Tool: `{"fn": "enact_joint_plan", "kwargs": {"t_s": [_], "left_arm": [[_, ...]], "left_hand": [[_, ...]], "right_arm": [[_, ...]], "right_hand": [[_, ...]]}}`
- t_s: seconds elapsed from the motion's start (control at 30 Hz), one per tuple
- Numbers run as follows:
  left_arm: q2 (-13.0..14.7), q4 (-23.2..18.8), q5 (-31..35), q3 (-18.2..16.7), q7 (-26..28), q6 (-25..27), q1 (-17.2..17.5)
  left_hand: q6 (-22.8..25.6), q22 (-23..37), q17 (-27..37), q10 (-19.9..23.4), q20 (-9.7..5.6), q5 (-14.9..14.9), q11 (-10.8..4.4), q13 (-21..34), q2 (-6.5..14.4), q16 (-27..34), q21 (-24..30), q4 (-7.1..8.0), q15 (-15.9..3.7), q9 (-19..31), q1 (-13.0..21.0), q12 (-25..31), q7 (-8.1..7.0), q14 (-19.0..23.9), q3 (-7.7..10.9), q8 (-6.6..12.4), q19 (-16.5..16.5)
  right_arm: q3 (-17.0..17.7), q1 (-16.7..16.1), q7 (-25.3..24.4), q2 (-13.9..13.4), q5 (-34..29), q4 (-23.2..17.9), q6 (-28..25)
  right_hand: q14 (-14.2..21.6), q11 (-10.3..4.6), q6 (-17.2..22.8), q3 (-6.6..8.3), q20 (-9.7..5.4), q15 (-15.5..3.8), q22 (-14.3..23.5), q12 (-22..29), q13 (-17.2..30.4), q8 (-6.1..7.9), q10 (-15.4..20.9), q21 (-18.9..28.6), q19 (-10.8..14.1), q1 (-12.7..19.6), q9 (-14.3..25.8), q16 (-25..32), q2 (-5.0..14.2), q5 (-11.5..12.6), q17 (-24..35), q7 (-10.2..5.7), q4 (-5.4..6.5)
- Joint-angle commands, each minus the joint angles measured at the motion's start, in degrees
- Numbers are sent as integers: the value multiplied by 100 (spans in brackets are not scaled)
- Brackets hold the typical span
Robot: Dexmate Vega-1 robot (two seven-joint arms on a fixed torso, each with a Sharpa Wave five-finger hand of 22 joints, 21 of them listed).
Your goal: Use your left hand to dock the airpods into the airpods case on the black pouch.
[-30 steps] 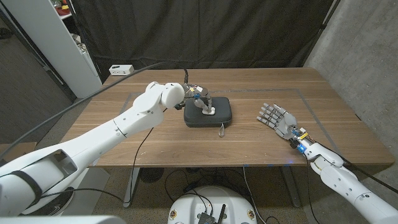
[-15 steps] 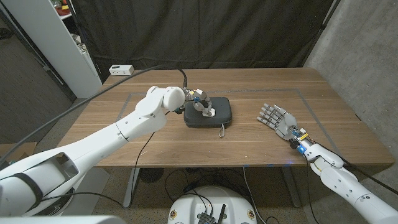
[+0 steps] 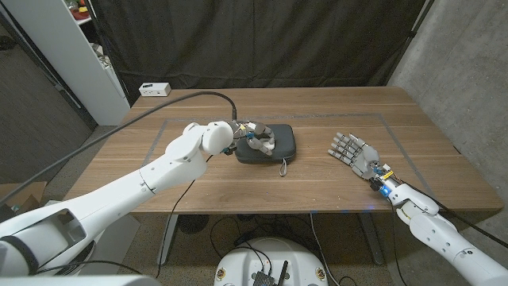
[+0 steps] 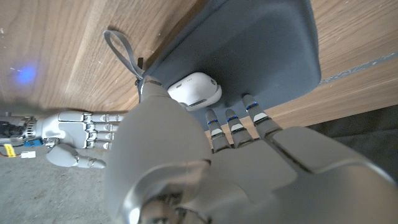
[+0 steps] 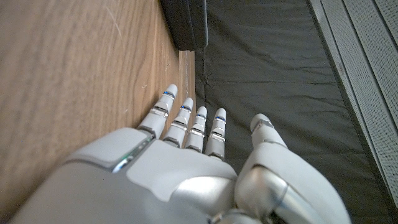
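Head view, your left hand: your left hand [image 3: 252, 137] reaches over the black pouch [image 3: 282, 150] near the middle of the wooden table [image 3: 198, 179], its fingers bent down around the white case [image 3: 264, 141] that sits on the pouch; from here you cannot tell whether it is grasping anything.
Head view, your right hand: your right hand [image 3: 353, 152] waits well apart on the right side of the table, released, fingers spread and holding nothing.
Head view, surroundings: a white box [image 3: 155, 89] sits at the far left corner of the table, a black curtain [image 3: 262, 40] hangs behind it, and a white cabinet [image 3: 67, 48] stands to the left.
Left wrist view, the case: the white case [image 4: 194, 90] rests on the grey-black pouch [image 4: 261, 50], just beyond your fingertips [image 4: 249, 99], with a small gap between them.
Left wrist view, the earbuds: they cannot be made out, and your hand's [image 4: 205, 168] back hides the palm, so its hold cannot be told.
Left wrist view, other details: the pouch's strap loop [image 4: 121, 53] lies on the wood, and your right hand [image 4: 78, 134] shows beyond it, fingers extended.
Right wrist view, your right hand: your hand [image 5: 180, 168] stands beside the wood, fingers straight and apart, empty.
Right wrist view, the pouch: one end of the pouch [image 5: 185, 23] sits on the table well ahead of the fingertips.
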Motion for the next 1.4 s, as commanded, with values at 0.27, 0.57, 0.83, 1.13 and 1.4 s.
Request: {"fn": "enact_joint_plan", "kwargs": {"t_s": [0.27, 0.57, 0.83, 1.13, 1.4], "left_arm": [[181, -429, 416, -540, 1558, -571, 555], [114, -466, 683, -704, 1828, -594, 676], [-111, -376, 361, -1013, 2352, -639, 887], [-430, 27, -615, -1360, 3056, -1042, 1076], [-755, 866, -2123, -1790, 3705, -2262, 1100]], "left_hand": [[533, 11, 57, 384, -14, -71, -63, 51, 132, 141, 109, -56, -382, -4336, 111, 162, 197, 320, 161, 348, 163], [248, 9, 80, 301, -15, -124, -39, 81, 115, 124, 138, -68, -379, -4363, 100, 124, 175, 309, 206, 266, 167], [-975, -62, 81, 166, 134, -205, 85, 107, 192, 47, 129, 171, -306, -4847, -269, 86, 42, 244, 247, -630, 80], [-1067, -115, 73, 201, 208, -210, 150, 57, 270, 70, 143, 362, -293, -5068, -569, 88, 133, 351, 276, -874, 159], [-1010, -163, 37, 294, 129, -213, 256, -3, 312, 119, 236, 457, -298, -5254, -828, 100, 266, 580, 337, -1019, 456]], "right_arm": [[-64, 135, 122, 30, -53, 191, 28], [-50, 79, 37, -14, -74, 86, 19], [-43, 166, -47, -56, -107, -35, -14], [-116, 462, -229, -123, -311, -193, -63], [-205, 727, -808, -61, -622, -402, -36]], "right_hand": [[46, 8, 11, 17, 26, -381, 20, 14, 9, -3, 43, 32, 40, 63, 2, 8, -15, 20, 21, 2, -29], [40, 8, 10, 17, 25, -376, 20, 12, 9, -3, 38, 30, 35, 62, 2, 9, -16, 19, 24, -1, -31], [43, 2, 14, 18, 21, -387, 20, 14, 10, -1, 45, 30, 38, 62, 2, 14, -12, 18, 28, -3, -29], [39, -4, 20, 17, 2, -389, 20, 13, 10, 1, 41, 32, 42, 57, 2, 18, -8, 16, 34, -14, -25], [19, -1, 28, 14, -20, -404, 20, 9, 10, 3, 33, 31, 43, 46, 2, 15, -3, 13, 41, -7, -14]]}}
